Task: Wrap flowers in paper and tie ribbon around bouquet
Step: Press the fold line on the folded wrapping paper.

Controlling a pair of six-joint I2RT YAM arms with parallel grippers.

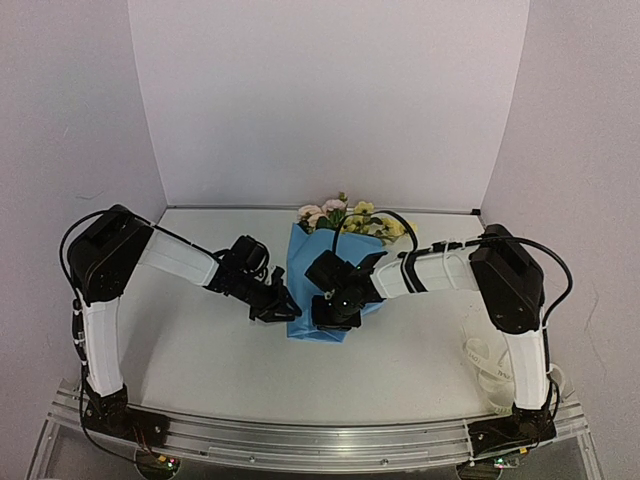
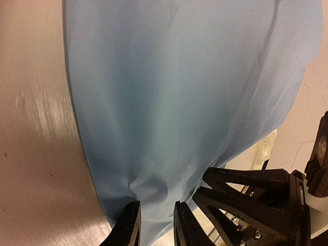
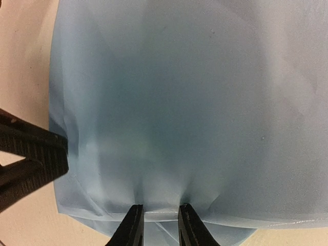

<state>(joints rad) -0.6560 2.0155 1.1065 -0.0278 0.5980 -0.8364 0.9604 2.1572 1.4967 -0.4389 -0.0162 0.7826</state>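
Ribbon: the cream ribbon (image 1: 488, 362) lies in loose loops at the near right corner of the worktop (image 1: 200, 350), beside the right arm's base. It is well apart from the wrap and no claw touches it.

Left claw: the left claw (image 2: 157, 207) is narrow and pinched on the blue paper (image 1: 308, 262) at the left part of its near edge. The sheet puckers where it passes between the two fingers.

Right claw: the right claw (image 3: 160, 207) is also narrow and grips the same near edge just beside the left claw. A small crease fans out from its bite.

Paper: it is folded over into a flat bundle in the middle of the worktop, its length running from near to far. The near end is narrower and the far end opens wider.

Flowers: the pink and yellow flowers (image 1: 335, 210) show past the paper's far rim, towards the far edge of the worktop. Their stems are hidden inside the wrap.

Step in hand: this looks like the wrapping stage, with both claws holding the stem end to gather or tighten the fold. Tying has not begun.

Next move: probably one claw has to keep the wrap closed while the other lets go and reaches to the near right corner for the ribbon. If both release, the fold may spring open.
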